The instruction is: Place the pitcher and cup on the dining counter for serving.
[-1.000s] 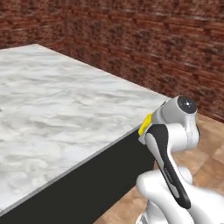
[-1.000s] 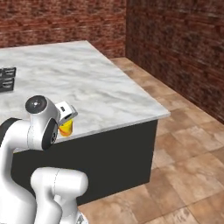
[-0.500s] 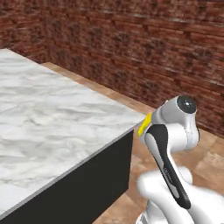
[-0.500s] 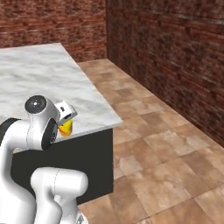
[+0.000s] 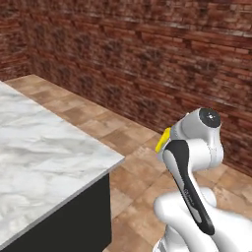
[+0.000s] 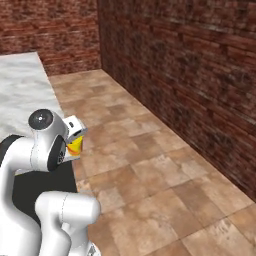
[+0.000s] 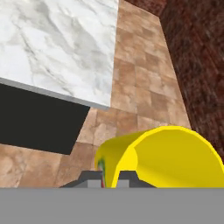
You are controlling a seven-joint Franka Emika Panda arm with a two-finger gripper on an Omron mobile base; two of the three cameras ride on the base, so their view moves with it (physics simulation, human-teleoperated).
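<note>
Yellow cup [image 7: 162, 157] clamped in the end effector [image 7: 110, 178], beside dining counter [image 7: 61, 43].

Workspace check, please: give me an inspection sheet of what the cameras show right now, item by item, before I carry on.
Surface: dining counter, white grey-veined marble on a black base; its corner shows at the left of the left base view, bare where seen.
Job's things: cup, yellow, held off the counter over the floor; a yellow sliver shows beside the arm's wrist. Pitcher: nothing seen.
Clutter: nothing seen.
Claw: claw shut on the cup.
Cables: nothing seen.
Surroundings: brown tiled floor, dark red brick walls.
</note>
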